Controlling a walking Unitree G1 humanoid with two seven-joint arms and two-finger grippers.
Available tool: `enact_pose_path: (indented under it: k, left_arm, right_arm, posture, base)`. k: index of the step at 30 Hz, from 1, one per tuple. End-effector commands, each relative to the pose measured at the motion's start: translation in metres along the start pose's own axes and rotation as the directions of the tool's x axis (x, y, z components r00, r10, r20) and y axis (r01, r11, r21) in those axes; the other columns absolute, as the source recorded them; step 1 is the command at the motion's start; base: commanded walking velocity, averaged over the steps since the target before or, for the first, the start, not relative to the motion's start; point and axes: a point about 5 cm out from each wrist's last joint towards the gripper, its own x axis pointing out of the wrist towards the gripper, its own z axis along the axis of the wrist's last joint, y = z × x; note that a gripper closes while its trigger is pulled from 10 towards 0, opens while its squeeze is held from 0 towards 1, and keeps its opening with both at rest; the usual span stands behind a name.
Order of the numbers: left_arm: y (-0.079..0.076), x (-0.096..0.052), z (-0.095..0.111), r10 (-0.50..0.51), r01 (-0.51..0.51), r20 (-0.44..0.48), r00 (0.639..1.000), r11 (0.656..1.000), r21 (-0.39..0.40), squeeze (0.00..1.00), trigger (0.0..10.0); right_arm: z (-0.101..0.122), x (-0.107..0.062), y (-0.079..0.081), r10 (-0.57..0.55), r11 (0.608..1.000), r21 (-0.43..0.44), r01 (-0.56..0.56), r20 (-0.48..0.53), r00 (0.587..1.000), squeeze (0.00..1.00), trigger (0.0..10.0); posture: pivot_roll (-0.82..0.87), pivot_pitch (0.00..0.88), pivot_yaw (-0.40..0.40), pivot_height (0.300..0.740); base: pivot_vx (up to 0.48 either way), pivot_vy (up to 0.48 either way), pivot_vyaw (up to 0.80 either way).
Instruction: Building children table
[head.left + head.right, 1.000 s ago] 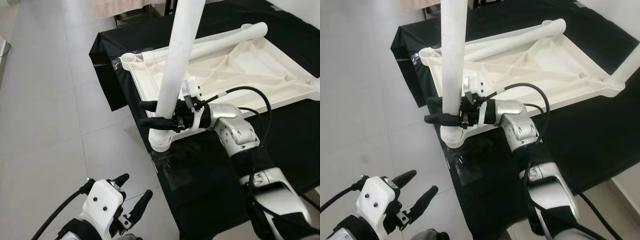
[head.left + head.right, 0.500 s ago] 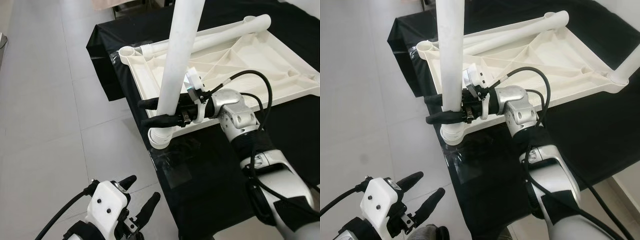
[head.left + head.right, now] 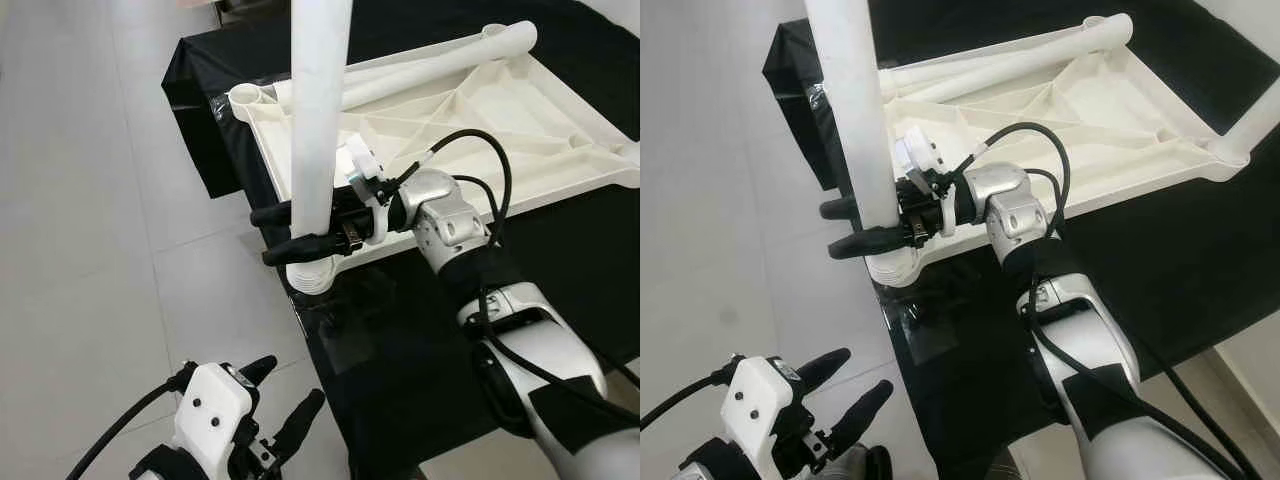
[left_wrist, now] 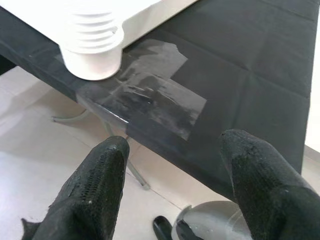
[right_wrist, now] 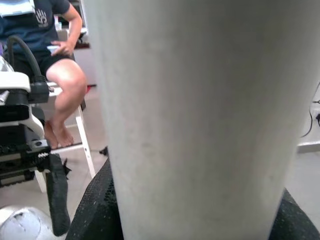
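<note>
- Right gripper point(image 3: 285, 232) pinches the upright white table leg point(image 3: 318, 130); leg's ribbed foot sits just below it, in the tabletop point(image 3: 520, 130) corner socket.
- Left gripper point(image 3: 280, 395) hovers spread, low, apart.

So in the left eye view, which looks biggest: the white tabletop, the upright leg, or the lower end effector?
1. Tabletop
2. Leg, though nearness to the camera inflates it
3. Left end effector
</note>
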Motion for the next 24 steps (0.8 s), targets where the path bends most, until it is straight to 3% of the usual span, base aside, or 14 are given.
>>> enact_pose_path:
  k: [1,13,24]
  left_arm:
    - [-0.004,-0.003,0.001,-0.009,0.009,-0.004,1.0,1.0,-0.02,0.0,10.0]
    - [-0.007,-0.007,0.002,-0.01,0.01,-0.014,1.0,1.0,-0.028,0.0,10.0]
    - [-0.01,-0.01,0.002,-0.013,0.012,-0.022,1.0,0.999,-0.032,0.0,10.0]
  right_arm:
    - [-0.013,0.002,0.002,0.012,0.999,0.045,-0.01,-0.037,0.999,0.0,10.0]
    - [-0.01,-0.008,-0.003,-0.021,0.998,0.063,0.023,-0.039,0.999,0.0,10.0]
    - [-0.014,0.005,0.001,0.046,0.998,0.037,-0.043,-0.074,0.996,0.0,10.0]
  posture:
    - [0.15,0.34,-0.021,0.74]
    - [0.17,0.356,-0.019,0.74]
    - [0.18,0.369,-0.019,0.74]
  base:
    - [0.0,0.0,0.0]
    - [0.0,0.0,0.0]
    - [0.0,0.0,0.0]
